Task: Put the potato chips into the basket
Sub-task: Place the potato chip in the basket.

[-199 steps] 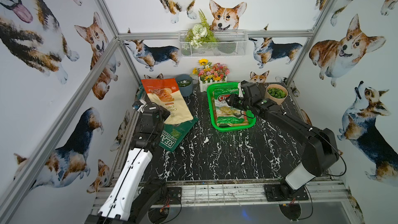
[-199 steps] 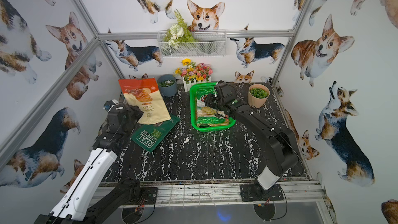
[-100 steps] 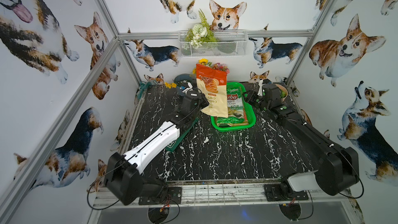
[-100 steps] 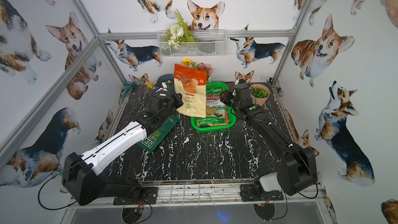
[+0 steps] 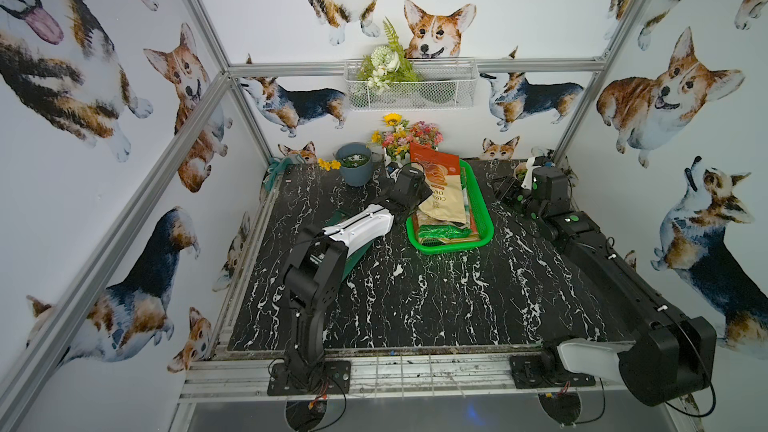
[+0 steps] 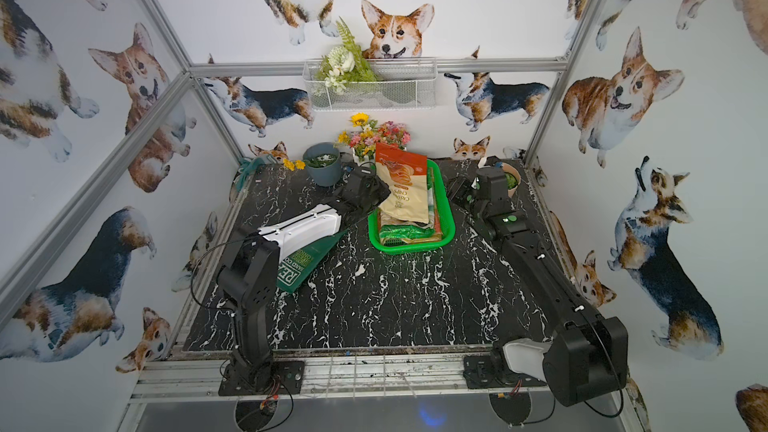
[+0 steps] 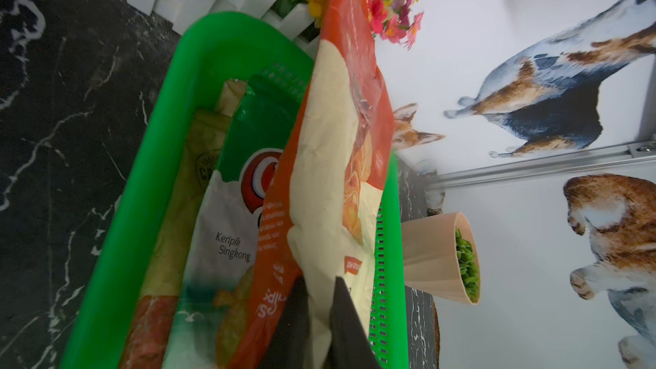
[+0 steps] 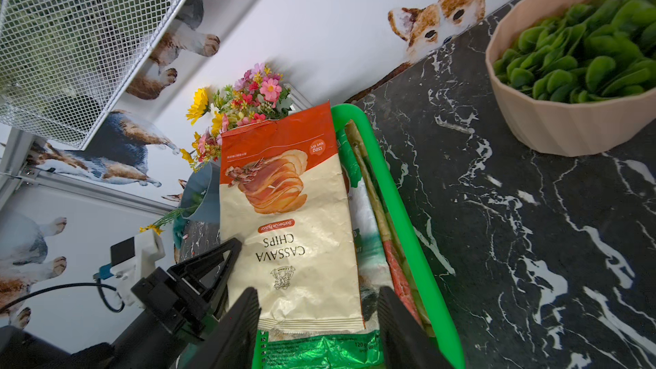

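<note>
Left pincer (image 7: pixel 319 289): clamped shut on the long side edge of the orange-and-cream flat crisp bag (image 5: pixel 440 189), which stands out tilted beyond its fingertips.
Change: a second ago this bag was already held up over the left of the marble table. It now hangs over the bright green perforated plastic basket (image 5: pixel 453 248), just ahead of and below the pincer.
Basket contents: green-white bag with red logo (image 7: pixel 227 228) and tan bags (image 7: pixel 177 228), lying flat beneath the pincer.
Right pincer (image 8: pixel 317 296): jaws partly apart and empty. It has drawn back from over the basket to just beside its rim.
Outstanding: dark green "REAL" bag (image 6: pixel 307 261), on the table behind the left pincer, under that arm.
Reading: the held bag looks ready to release, with probably one fetch left.
</note>
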`<act>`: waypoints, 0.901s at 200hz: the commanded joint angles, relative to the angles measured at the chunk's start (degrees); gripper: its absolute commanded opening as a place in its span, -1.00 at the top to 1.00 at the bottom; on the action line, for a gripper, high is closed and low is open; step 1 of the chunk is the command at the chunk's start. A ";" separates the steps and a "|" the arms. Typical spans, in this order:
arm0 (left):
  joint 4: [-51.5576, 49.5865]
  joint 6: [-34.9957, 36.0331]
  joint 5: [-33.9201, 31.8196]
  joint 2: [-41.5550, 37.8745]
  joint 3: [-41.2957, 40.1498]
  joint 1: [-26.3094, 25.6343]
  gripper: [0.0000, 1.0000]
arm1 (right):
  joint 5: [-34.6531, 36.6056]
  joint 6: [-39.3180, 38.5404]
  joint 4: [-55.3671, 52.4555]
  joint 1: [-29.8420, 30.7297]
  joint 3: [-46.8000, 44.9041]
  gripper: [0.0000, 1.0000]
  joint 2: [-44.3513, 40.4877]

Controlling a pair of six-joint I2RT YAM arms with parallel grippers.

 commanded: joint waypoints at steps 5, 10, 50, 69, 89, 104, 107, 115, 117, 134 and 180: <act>0.84 -5.31 2.97 1.40 -0.25 -0.62 1.00 | 0.06 -1.60 -0.78 -0.15 -1.02 -0.14 -1.05; -0.09 -6.12 3.22 1.59 -0.40 -0.80 1.00 | 0.06 -1.50 -0.79 -0.24 -1.28 -0.14 -1.09; -1.99 -11.14 5.37 0.65 -4.87 -1.70 1.00 | -1.82 -0.33 0.20 -0.24 -1.71 -0.14 -0.07; -2.64 -11.93 4.25 -0.68 -6.99 -2.05 1.00 | -2.38 0.44 0.95 -0.24 -1.95 -0.14 0.20; -3.05 -10.33 2.65 -0.99 -7.50 -1.98 1.00 | -3.34 1.19 1.85 -0.24 -2.57 -0.14 0.61; -2.25 -6.57 2.77 0.27 -6.16 -1.96 1.00 | -4.66 1.65 2.38 -0.24 -3.00 -0.14 1.25; -2.46 -5.72 3.10 0.77 -5.43 -1.80 1.00 | -5.01 1.59 2.40 -0.24 -3.02 -0.14 1.45; -3.37 -3.43 3.88 2.05 -3.26 -1.62 1.00 | -5.93 1.72 2.33 -0.24 -2.83 -0.14 2.04; -3.63 -2.88 4.03 2.41 -2.75 -1.55 1.00 | -6.23 1.74 2.24 -0.24 -2.78 -0.14 2.27; -5.02 1.10 2.97 4.00 0.47 -1.44 1.00 | -8.41 1.49 1.00 -0.24 -1.77 -0.14 4.02; -8.64 4.11 2.01 6.24 3.45 -0.23 1.00 | -10.42 1.39 -0.39 -0.14 -1.31 -0.13 6.13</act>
